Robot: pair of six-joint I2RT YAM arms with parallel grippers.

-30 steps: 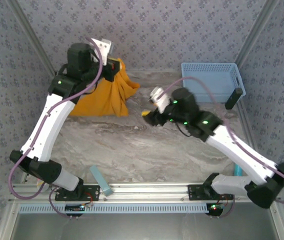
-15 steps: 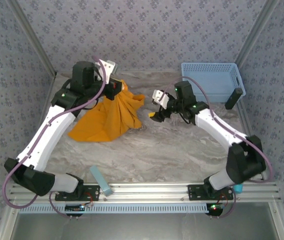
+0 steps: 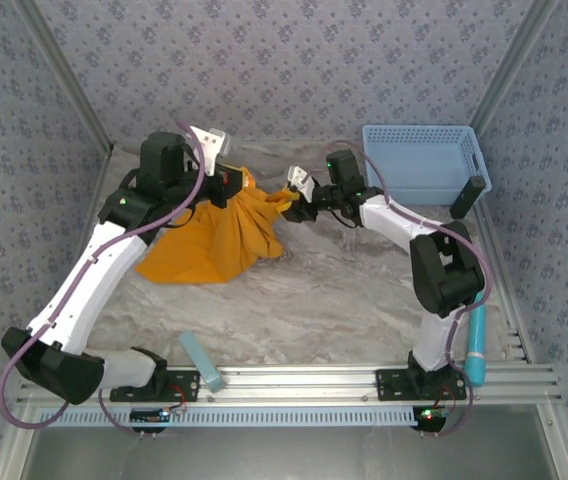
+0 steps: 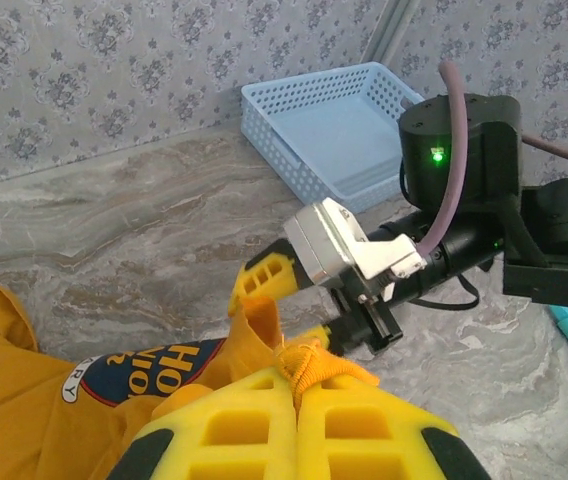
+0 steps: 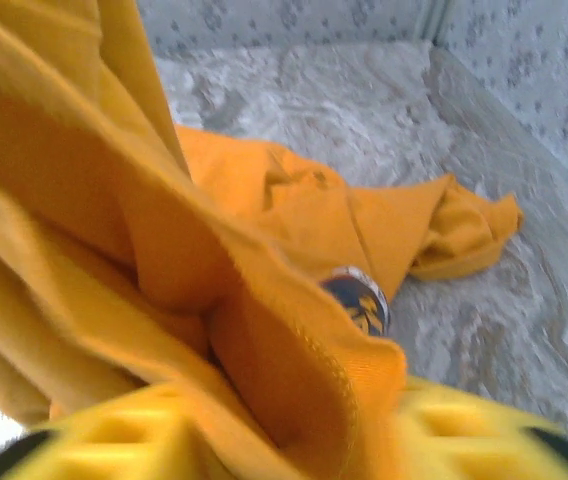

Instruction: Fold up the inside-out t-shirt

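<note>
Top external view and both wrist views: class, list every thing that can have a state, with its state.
Orange-yellow cotton t-shirt: bunched, partly lifted off the table.
Light blue plastic basket: upright, empty.
Left tool: shut on the t-shirt.
Right tool: partly open, closing on the t-shirt.

Soft even light, blurry right-wrist close-up

The top camera looks down from above and behind both arms. The left wrist camera faces past the left gripper (image 4: pixel 294 400) toward the right gripper (image 4: pixel 284 312). The right wrist camera sits close (blurred) against the t-shirt (image 5: pixel 214 250), which all three views share.
</note>
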